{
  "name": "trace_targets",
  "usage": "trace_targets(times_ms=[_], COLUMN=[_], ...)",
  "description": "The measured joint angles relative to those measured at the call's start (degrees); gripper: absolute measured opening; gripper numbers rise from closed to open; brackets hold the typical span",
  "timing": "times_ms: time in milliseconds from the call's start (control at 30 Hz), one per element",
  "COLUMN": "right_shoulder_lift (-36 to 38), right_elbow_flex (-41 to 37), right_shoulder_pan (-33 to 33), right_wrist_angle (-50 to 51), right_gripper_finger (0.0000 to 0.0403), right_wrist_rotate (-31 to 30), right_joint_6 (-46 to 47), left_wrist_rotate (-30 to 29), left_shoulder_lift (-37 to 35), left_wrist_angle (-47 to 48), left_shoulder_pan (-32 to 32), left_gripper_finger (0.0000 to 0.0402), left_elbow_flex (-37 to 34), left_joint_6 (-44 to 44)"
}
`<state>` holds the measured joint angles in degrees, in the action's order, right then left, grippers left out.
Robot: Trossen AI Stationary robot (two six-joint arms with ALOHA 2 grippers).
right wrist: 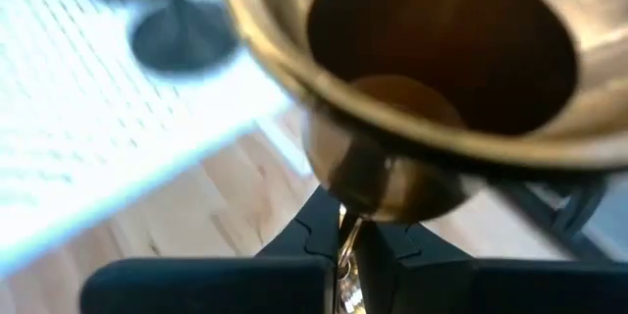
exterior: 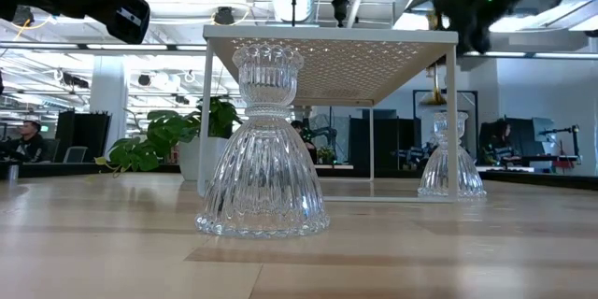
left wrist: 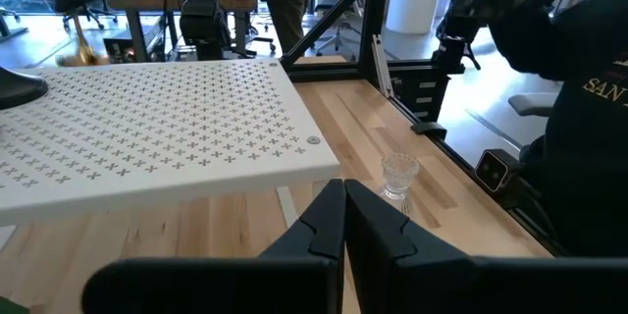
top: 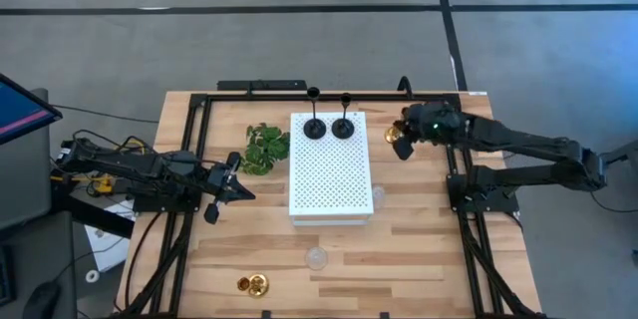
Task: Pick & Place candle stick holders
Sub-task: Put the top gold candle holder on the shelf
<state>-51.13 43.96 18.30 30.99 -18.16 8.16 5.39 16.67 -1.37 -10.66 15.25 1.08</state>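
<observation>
At the far right of the table, just right of the white board (top: 330, 166), your right gripper (top: 403, 143) is pinching a gold holder (top: 395, 137) and carrying it in the air, clear of the wood. In the right wrist view the gold holder (right wrist: 412, 78) fills most of the picture, its hollow cup facing the camera and the two dark fingers (right wrist: 319, 231) clamped on it, with the board and two dark round bases blurred behind it.

On the far end of the board you have the two black holders (top: 314, 128) and (top: 343, 127) standing upright side by side, their thin stems pointing up. The second gold holder (top: 253, 284) lies on the near left part of the table, well apart from the board. One glass holder (top: 317, 257) stands on the wood near the board's near edge; the low view shows this glass holder (exterior: 263, 149) upright and close to the camera. The other glass holder (top: 378, 197) stands just beside the board's right edge; the first one shows in the left wrist view as a small glass holder (left wrist: 398, 175) beyond the board's corner.

Your left gripper (top: 221, 187) hangs over the left side of the table, left of the board and near the green sprig (top: 265, 148), its fingers (left wrist: 324, 221) pressed together with nothing between them.
</observation>
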Motion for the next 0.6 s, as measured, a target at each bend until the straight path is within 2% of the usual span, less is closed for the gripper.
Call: trace_targets(times_ms=[167, 267, 600], right_shoulder_lift=[-1.43, -3.12, -11.08], right_elbow_flex=[8.27, 10.84, 11.94], right_shoulder_pan=[-2.16, -4.4, -12.34], right_wrist_angle=[3.75, 3.18, -6.97], right_gripper_finger=[0.0004, 0.0003, 0.0002], right_wrist_rotate=[0.46, 2.97, 10.02], right_joint_6=[-2.45, -3.45, -4.52], left_wrist_rotate=[-0.02, -0.02, -0.02], left_shoulder_lift=[0.0, 0.0, 0.0], left_wrist_angle=[0.01, 0.0, 0.0], left_shoulder_pan=[0.01, 0.01, 0.0], left_gripper_finger=[0.0007, 0.0007, 0.0007], left_elbow_flex=[0.0, 0.0, 0.0], left_joint_6=[0.0, 0.0, -0.01])
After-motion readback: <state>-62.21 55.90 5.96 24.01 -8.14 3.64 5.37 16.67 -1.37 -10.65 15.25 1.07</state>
